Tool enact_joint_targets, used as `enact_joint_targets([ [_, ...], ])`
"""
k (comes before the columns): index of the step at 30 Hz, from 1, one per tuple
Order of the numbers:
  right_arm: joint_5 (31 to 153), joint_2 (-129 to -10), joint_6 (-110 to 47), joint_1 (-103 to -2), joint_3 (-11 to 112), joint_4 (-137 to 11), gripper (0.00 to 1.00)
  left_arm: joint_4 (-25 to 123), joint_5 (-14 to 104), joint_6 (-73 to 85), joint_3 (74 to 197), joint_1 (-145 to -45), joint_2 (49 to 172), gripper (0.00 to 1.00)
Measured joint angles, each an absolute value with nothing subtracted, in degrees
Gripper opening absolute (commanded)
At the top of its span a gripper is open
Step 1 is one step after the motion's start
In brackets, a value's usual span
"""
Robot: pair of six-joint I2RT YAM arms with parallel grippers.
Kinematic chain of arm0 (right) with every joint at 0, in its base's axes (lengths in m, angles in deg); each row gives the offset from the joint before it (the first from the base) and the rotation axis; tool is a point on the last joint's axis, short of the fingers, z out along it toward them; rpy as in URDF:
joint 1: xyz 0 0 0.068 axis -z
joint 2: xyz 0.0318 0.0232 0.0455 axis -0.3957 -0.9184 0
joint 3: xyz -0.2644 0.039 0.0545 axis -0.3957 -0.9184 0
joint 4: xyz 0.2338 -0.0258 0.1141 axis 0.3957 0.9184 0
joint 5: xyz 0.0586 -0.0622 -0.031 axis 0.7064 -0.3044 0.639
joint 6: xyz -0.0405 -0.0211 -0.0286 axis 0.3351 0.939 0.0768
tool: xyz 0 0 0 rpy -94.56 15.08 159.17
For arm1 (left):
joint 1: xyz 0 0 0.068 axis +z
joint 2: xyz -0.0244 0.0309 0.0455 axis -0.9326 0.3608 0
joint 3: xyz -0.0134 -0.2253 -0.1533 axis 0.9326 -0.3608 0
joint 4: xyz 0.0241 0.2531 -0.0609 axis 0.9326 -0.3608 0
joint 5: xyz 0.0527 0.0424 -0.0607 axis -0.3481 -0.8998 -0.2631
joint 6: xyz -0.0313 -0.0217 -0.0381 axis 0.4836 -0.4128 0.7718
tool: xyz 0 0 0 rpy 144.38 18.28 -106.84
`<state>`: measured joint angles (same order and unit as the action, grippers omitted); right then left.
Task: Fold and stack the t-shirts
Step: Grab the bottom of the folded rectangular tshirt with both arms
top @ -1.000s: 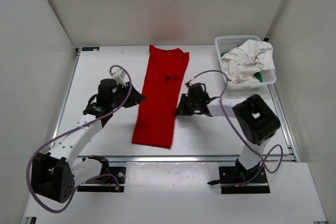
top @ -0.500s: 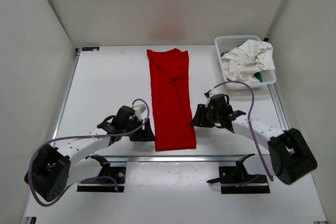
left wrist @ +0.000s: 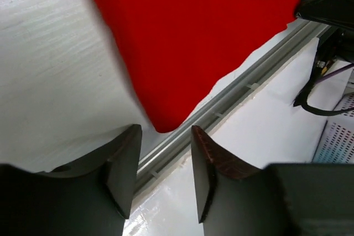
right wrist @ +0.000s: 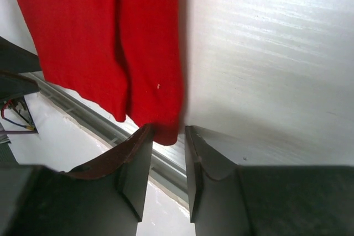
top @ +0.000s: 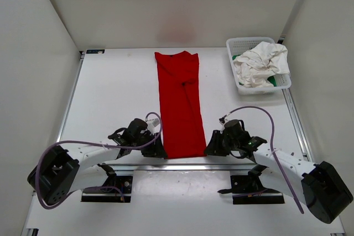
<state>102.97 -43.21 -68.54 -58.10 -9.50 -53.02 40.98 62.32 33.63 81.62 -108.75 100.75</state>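
Left claw (left wrist: 166, 135), right claw (right wrist: 168, 134) — jaws apart at red t-shirt (top: 180, 103) near corners

- Left arm (top: 88, 150) is stretching low toward the centre, elbow out to the left; left gripper (left wrist: 165, 131) is showing its jaws parted (a clear gap).
- Right arm (top: 279, 160) is mirroring this pose; right gripper (right wrist: 164, 131) is showing its jaws parted, more narrowly.

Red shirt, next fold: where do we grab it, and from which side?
Take the red t-shirt by its two near-end corners, left gripper from the left, right gripper from the right. It lies flat as a long narrow strip, so those corners, just ahead of the open jaws, are probably easiest to pinch.
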Motion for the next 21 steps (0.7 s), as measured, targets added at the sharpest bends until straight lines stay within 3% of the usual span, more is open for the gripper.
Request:
enact_joint_targets([
  [3, 103.27, -43.24, -68.72, -58.12, -9.72, -52.94, 0.23, 42.69, 61.86, 34.81, 81.38, -108.95, 101.79, 0.47],
  [9, 104.5, -43.39, -69.7, -58.14, -10.93, -54.53, 0.12, 45.11, 61.23, 36.31, 81.51, -110.04, 104.7, 0.28],
  [15, 104.43, -43.94, -69.92, -58.58, -11.14, -55.12, 0.0, 46.12, 60.13, 37.1, 81.67, -110.76, 105.93, 0.0],
  [21, 103.69, -41.9, -70.49, -60.46, -11.54, -53.64, 0.01, 43.02, 59.76, 36.18, 80.51, -109.14, 101.18, 0.0],
])
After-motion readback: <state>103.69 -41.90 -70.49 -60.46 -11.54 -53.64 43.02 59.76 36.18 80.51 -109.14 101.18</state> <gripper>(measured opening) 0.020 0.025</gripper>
